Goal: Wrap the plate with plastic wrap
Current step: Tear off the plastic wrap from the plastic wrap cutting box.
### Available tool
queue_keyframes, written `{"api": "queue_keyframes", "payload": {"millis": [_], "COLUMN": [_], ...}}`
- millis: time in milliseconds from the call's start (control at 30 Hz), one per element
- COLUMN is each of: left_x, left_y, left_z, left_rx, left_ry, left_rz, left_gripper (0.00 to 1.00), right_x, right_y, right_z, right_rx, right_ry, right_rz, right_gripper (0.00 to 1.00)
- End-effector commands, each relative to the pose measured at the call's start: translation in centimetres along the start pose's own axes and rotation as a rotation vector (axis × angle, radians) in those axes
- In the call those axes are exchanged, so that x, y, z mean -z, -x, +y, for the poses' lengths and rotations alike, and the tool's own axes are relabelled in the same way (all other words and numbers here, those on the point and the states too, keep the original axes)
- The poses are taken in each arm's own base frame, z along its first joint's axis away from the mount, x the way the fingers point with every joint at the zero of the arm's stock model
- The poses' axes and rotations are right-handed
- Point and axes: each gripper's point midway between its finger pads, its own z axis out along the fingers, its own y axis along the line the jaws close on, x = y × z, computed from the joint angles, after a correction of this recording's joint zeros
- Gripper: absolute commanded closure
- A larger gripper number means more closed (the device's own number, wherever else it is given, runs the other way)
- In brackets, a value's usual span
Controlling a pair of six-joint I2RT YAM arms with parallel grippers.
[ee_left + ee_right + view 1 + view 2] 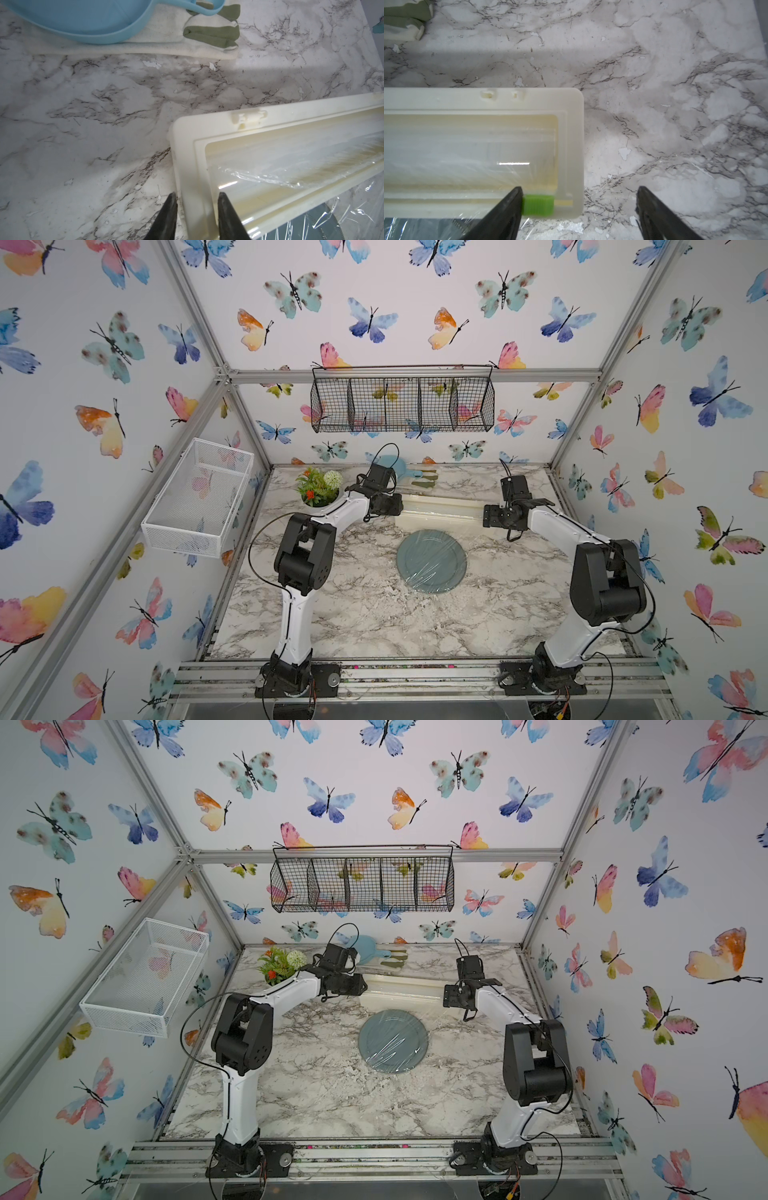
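The grey-blue plate (431, 562) (393, 1041) lies mid-table with wrinkled plastic wrap (444, 545) stretched over it. The film runs back to the cream dispenser box (440, 512) (401, 990) just behind the plate. My left gripper (196, 194) is at the box's left end, its jaws closed on the end wall (187, 166), one finger outside and one inside. Loose film (270, 178) lies in the box. My right gripper (579, 188) stands wide open at the box's right end (571, 145). One finger touches the green slider (537, 204); the other hangs over bare table.
A light-blue round board with a handle (388, 466) (83, 18) lies on a cream and green folded cloth at the back. A potted plant (318, 489) stands back left. A black wire basket (401, 404) and a white one (199, 497) hang on the walls.
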Motion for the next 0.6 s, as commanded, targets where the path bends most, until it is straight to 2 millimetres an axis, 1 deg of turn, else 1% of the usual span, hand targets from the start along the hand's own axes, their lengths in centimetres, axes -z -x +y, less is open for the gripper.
{"api": "queue_keyframes", "payload": {"millis": [0,200,400,567], "left_x": [-3.2,-3.1,-3.1,-3.2], "left_y": [-9.1,-9.0,-9.1,-9.1], "left_z": [7.4,7.3,7.3,7.3], "left_rx": [0.066,0.066,0.068,0.066], "left_ry": [0.227,0.223,0.221,0.221], "left_rz": [0.285,0.284,0.287,0.288], "left_gripper": [0.68,0.70,0.71,0.71], "right_x": [-1.6,-1.4,-1.6,-1.6], "right_y": [-7.8,-7.4,-7.7,-8.1], "right_z": [-6.4,-7.7,-7.7,-8.3], "right_rx": [0.054,0.021,0.016,0.018], "right_ry": [-0.239,-0.257,-0.246,-0.268], "right_rz": [0.287,0.279,0.286,0.297], "right_gripper": [0.14,0.14,0.14,0.14]}}
